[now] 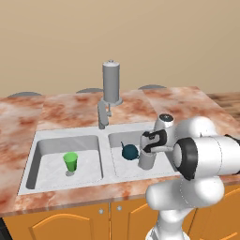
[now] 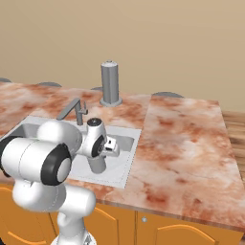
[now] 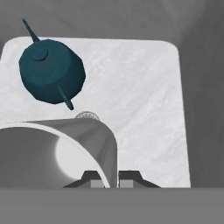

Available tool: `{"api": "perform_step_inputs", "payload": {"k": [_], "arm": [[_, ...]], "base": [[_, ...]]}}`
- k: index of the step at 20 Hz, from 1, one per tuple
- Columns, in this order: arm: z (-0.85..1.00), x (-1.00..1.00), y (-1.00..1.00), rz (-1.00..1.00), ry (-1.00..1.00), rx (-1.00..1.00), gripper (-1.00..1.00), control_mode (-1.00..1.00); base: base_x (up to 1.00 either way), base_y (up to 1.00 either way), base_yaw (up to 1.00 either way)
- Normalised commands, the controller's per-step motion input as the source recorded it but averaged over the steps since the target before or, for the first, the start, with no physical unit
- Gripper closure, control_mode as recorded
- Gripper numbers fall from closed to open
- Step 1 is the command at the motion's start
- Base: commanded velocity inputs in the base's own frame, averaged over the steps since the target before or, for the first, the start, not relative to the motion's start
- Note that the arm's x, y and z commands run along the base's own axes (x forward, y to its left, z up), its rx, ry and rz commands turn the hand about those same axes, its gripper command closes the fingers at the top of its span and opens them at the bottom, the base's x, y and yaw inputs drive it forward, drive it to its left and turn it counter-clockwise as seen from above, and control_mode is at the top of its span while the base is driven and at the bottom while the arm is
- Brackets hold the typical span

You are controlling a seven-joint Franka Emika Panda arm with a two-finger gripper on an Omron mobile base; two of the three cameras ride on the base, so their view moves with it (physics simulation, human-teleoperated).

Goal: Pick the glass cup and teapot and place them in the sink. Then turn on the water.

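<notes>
The grey glass cup stands upright low inside the right basin of the sink. My gripper is shut on its rim, and in the hand view the wall of the glass cup runs between my fingertips. Whether the cup's base touches the basin floor I cannot tell. The dark teal teapot sits on the same basin's floor, just left of the cup and apart from it. The tap rises behind the sink, and no water runs.
A small green cup stands in the left basin. The tap's angled spout reaches over the sink's back edge. A round drain lies between teapot and cup. Marbled counter spreads to the right.
</notes>
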Motion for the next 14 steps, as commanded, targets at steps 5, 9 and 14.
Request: {"api": "perform_step_inputs", "payload": {"k": [5,9,14], "arm": [[-0.20,0.01,-0.01,0.00,0.00,0.00,1.00,-1.00],[-0.26,0.00,-0.04,0.00,0.00,0.00,1.00,-1.00],[-0.25,0.00,-0.08,0.00,0.00,0.00,1.00,-1.00]], "base": [[0.00,0.00,0.00],[0.00,0.00,0.00],[0.00,0.00,0.00]]}}
